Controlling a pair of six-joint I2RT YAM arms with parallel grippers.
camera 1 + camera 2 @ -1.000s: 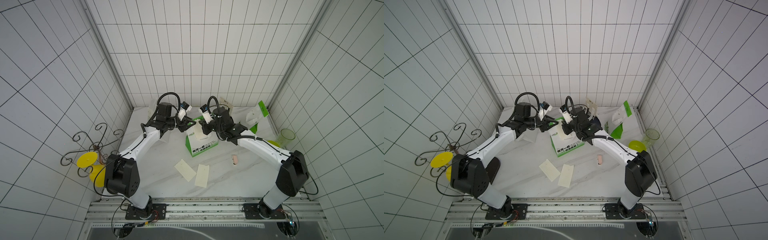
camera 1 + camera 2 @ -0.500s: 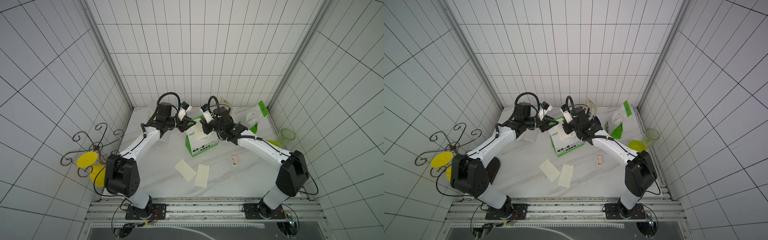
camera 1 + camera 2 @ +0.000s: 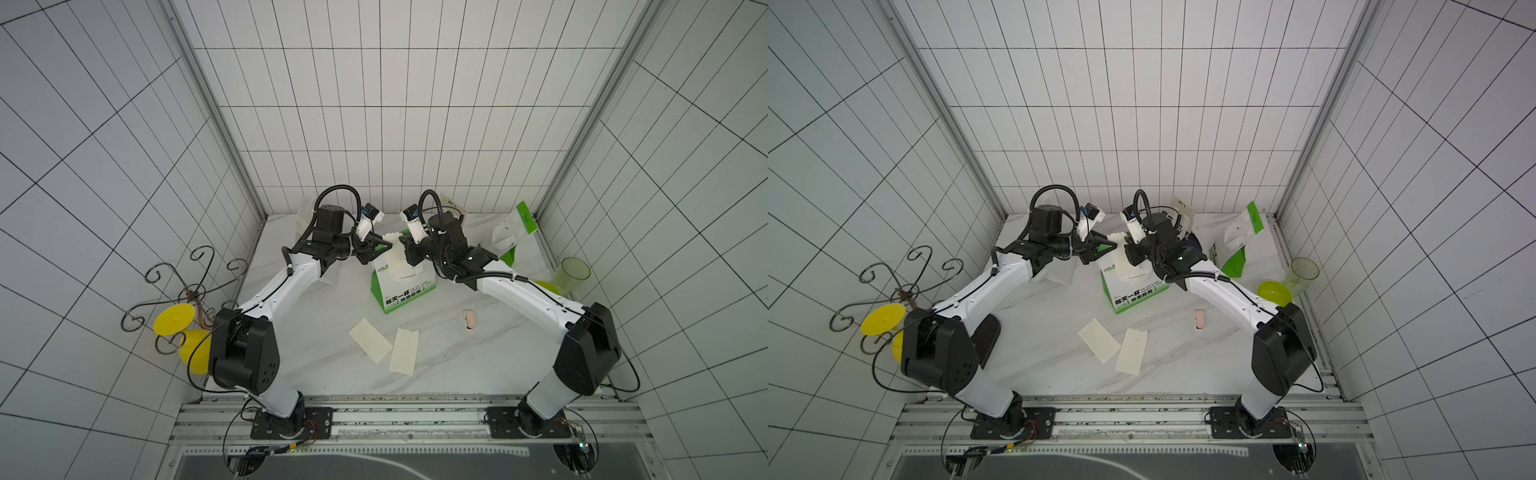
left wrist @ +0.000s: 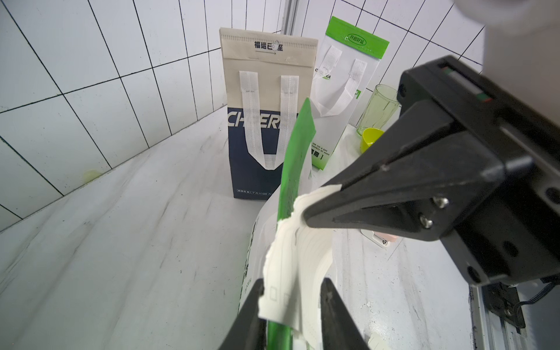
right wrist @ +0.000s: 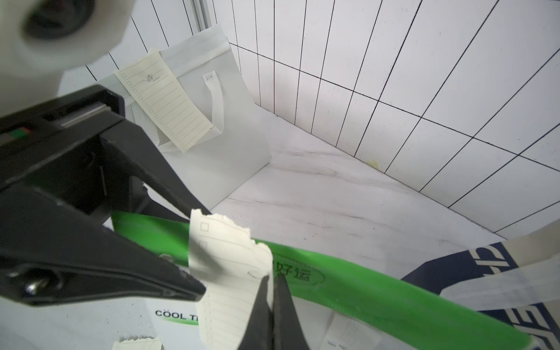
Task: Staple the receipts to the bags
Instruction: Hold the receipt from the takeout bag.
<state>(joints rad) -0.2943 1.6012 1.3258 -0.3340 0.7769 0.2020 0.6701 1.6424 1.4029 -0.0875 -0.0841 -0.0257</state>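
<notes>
A green-and-white bag stands mid-table with a cream receipt lying against its green top strip. My right gripper is shut on that receipt's edge. My left gripper comes from the opposite side. Its two fingers stand apart on either side of the receipt's torn top and the strip. Two loose receipts lie in front of the bag. The white bag carries a receipt. The navy bag and another green-and-white bag stand at the back.
A small pink stapler lies on the table to the right of the centre bag. A translucent green cup and a yellow-green bowl sit by the right wall. A wire stand with a yellow disc is by the left wall.
</notes>
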